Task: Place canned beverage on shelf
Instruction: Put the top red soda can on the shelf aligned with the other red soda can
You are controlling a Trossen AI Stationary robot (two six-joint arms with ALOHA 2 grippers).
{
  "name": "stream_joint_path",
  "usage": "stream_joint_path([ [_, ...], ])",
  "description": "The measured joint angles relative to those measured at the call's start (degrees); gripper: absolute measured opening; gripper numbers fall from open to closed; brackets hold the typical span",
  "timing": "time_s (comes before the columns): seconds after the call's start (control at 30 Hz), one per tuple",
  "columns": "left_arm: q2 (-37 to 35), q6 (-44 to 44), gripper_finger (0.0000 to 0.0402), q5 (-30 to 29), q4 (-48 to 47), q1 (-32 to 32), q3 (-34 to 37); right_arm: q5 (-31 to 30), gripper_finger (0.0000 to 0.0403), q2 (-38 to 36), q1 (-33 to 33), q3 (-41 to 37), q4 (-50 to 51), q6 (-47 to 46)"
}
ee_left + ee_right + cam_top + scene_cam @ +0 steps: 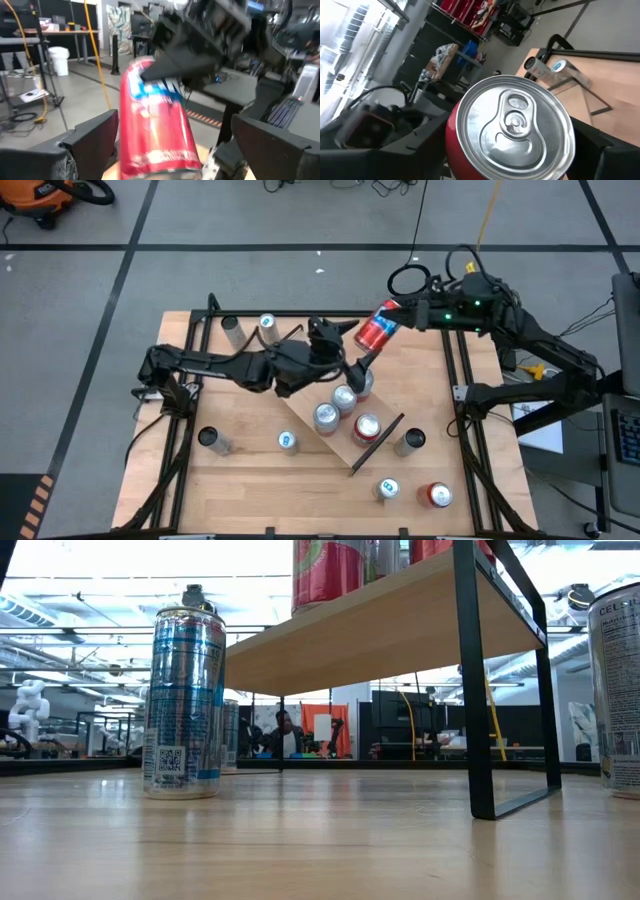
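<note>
The right pincer (392,320) grips a red aluminium can (377,328) tilted above the light-wood shelf (300,408); the left pincer (352,370), beside it, stands open

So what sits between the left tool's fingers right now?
The red aluminium can, held in the right tool, sits between the left tool's open fingers in the left wrist view.
</note>
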State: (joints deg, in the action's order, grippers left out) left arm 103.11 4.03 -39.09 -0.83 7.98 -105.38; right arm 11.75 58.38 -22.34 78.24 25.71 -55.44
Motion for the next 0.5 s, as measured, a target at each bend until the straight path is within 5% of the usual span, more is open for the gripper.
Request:
stream_joint_path([
  [0.5,0.5,1.5,0.0388,-5.5,-7.9,-0.9,0.0,-1.6,0.0279,3.1,1.1,0.0,-4.6,-0.9],
])
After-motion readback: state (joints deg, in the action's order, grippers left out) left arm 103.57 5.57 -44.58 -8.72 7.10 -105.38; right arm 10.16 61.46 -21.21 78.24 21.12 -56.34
